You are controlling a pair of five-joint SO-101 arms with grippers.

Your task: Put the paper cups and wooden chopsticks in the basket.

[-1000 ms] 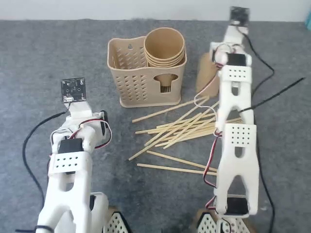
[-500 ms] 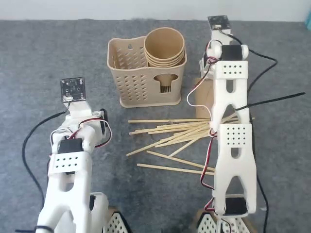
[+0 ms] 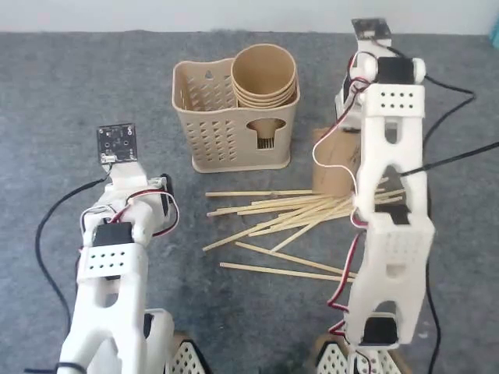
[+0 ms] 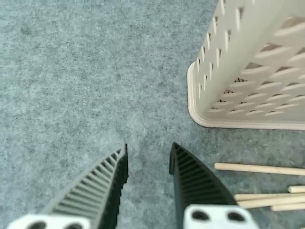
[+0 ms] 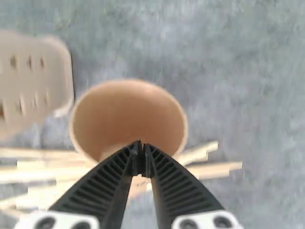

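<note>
A loose paper cup (image 3: pixel 330 160) is beside the basket (image 3: pixel 204 160), partly hidden under my right arm. In the right wrist view my right gripper (image 5: pixel 141 145) is shut on the near rim of this paper cup (image 5: pixel 127 113), whose open mouth faces the camera. A stack of paper cups (image 3: pixel 264 72) sits in the basket's right half. Several wooden chopsticks (image 3: pixel 284 209) lie scattered on the grey mat in front of the basket. My left gripper (image 4: pixel 148 151) hangs open over bare mat, short of the basket corner (image 4: pixel 238 81), with nothing between its fingers.
The grey mat (image 3: pixel 93 78) covers the table. Chopstick ends (image 4: pixel 259 168) lie just right of my left gripper. More chopsticks (image 5: pixel 206 161) lie under the held cup, with the basket wall (image 5: pixel 33 81) beside it. Cables (image 3: pixel 456 152) trail off the right arm.
My right arm has swung the loose cup from beside the basket's far corner toward the near side, sweeping the chopsticks into a flatter bundle. The left arm has kept still.
</note>
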